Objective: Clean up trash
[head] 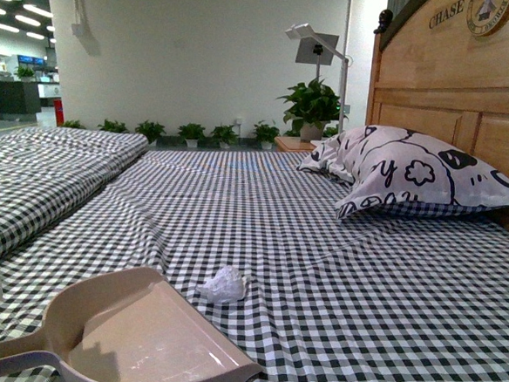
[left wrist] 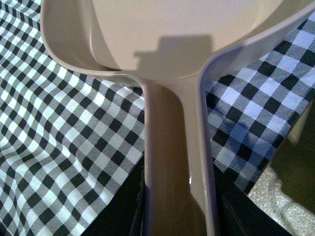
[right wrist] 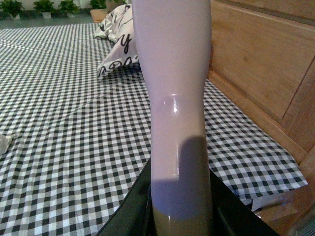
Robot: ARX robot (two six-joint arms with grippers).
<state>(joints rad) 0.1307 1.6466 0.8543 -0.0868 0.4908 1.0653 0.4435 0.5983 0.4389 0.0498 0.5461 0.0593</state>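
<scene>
The trash (head: 223, 285), a small crumpled white wad, lies on the checked bedsheet (head: 361, 286) just beyond the far corner of the beige-pink dustpan (head: 148, 341). In the front view the pan rests at the near left, empty, its handle (head: 2, 359) running off to the left. My left gripper (left wrist: 177, 216) is shut on the dustpan handle (left wrist: 172, 162), dark jaws at both sides of it. My right gripper (right wrist: 179, 221) is shut on the pale brush handle (right wrist: 174, 98), which stands upright; the bristles are out of view. A sliver of the trash (right wrist: 3, 143) shows at that view's edge.
A black-and-white patterned pillow (head: 413, 171) leans against the wooden headboard (head: 454, 91) at the right. A thick checked quilt (head: 37, 176) lies on the left of the bed. Potted plants (head: 311, 103) and a white lamp stand (head: 344, 57) are beyond the bed's far end.
</scene>
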